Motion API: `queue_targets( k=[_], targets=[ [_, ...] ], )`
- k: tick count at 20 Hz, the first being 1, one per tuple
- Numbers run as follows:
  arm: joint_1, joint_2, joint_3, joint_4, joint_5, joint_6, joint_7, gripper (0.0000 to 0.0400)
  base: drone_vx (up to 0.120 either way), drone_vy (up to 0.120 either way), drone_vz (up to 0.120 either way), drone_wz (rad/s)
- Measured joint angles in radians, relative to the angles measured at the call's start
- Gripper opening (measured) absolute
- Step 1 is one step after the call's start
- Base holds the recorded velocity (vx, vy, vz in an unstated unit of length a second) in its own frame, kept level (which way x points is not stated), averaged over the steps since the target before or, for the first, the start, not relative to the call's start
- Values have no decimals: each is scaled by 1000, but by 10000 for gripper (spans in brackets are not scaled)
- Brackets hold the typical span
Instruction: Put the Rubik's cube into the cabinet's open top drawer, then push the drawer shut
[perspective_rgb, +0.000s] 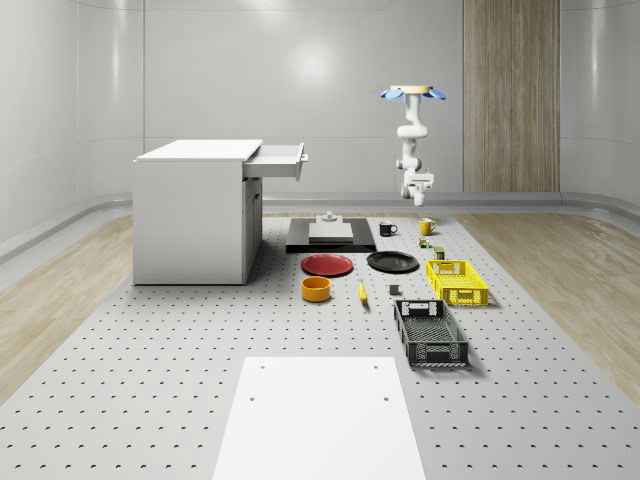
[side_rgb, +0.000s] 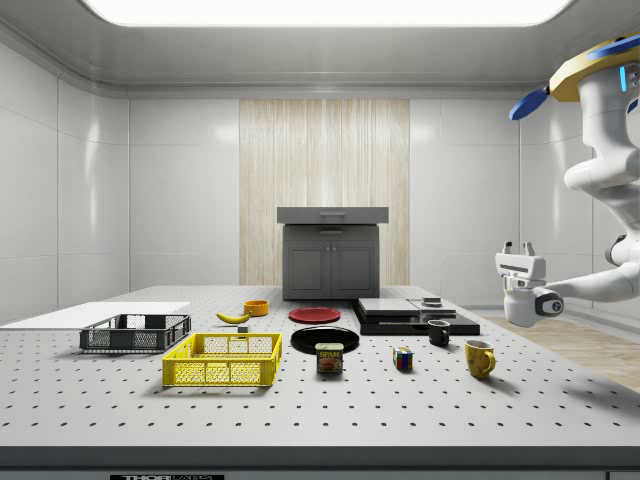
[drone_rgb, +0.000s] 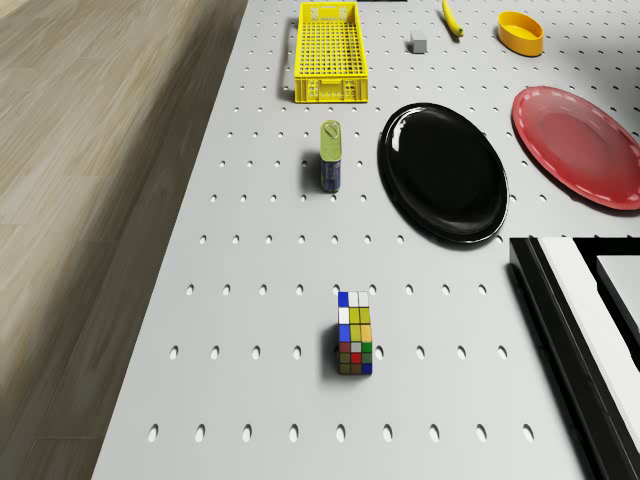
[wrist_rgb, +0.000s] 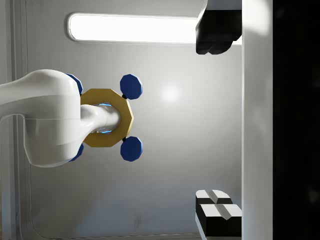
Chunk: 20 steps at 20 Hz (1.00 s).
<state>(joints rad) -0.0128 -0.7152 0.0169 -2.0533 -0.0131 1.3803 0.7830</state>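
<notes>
Well, the drone (perspective_rgb: 411, 94) hovers high beyond the table's (perspective_rgb: 150, 380) far edge, its claw (side_rgb: 521, 252) pointing upward, open and empty. Rubik's cube (drone_rgb: 355, 334) sits on the table near the yellow mug (side_rgb: 479, 357), so the open top drawer (perspective_rgb: 278, 160) awaits.

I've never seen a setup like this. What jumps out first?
A flying drone hovers high just beyond the far edge of the table, toward the right, a white arm hanging beneath it with its gripper pointing upward, well above the mugs. Below sits a small Rubik's cube, and a white cabinet stands on the whole-scene view's left with its top drawer pulled open.
</notes>
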Motion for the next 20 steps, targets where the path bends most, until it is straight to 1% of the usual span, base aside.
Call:
queue_targets(
  k=[1, 2, 8, 12, 13, 16, 20],
  targets=[
    [-1, -1, 2, -1, -3, 1, 0, 400, 120, 120, -120, 0],
    [-2, -1, 5, -1, -7, 2, 1, 400, 0, 40, -40, 0],
    [-11, -5, 34, -6, -48, 6, 6, 400, 113, 0, 0, 0],
    [-24, -8, 78, -12, -110, 10, 14, 400, 120, 0, -10, 0],
    [-29, -9, 95, -15, -133, 12, 18, 400, 120, 0, -120, 0],
    [-51, -14, 163, -31, -230, 16, 31, 400, 120, 0, -13, 0],
    [-101, -29, 317, -92, -452, 27, 65, 400, 120, 0, -120, 0]
  ],
)
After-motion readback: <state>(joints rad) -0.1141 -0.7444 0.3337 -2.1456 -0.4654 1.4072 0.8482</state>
